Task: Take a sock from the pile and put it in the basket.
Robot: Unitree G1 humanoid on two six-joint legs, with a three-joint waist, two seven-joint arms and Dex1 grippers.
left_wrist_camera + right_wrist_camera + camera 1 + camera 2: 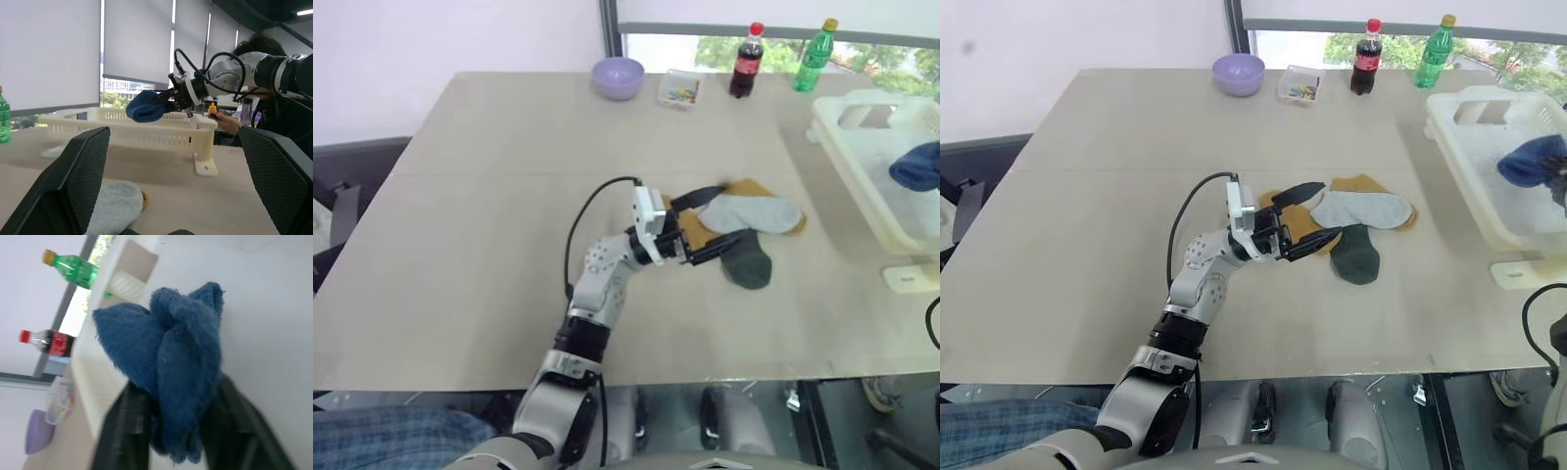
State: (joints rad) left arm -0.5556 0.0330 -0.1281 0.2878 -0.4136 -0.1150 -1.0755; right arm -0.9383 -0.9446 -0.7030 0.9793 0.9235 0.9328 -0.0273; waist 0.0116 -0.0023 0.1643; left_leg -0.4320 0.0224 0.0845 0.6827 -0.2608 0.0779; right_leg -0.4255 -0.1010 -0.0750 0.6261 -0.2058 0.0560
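Left gripper: we find the left gripper [1304,217] hovering over the near edge of the pile, its two black fingers spread wide with nothing between them.
Right gripper: we see the right gripper [178,428] over the basket with the blue sock bunched between its fingers; whether the fingers press the sock or have begun to part, we cannot tell.
Blue sock: the blue sock [145,105] hangs crumpled at the fingertips, above the basket's inside, not yet lying on its floor.
Pile: we count four socks left on the table [480,245]: a light grey sock [751,212] lying across a mustard-brown sock [756,189], another mustard-brown sock to their left, and a dark green sock [747,265] just below them, touching the grey one.
Basket: the basket [850,147] stands at the table's right side, well apart from the pile.
Far edge: we note a lilac bowl [618,76], a small clear tray [680,90], a cola bottle [747,61] and a green bottle [814,56], all upright in a row.
Bystander: a person's hand [224,121] shows beyond the basket in the left wrist view.
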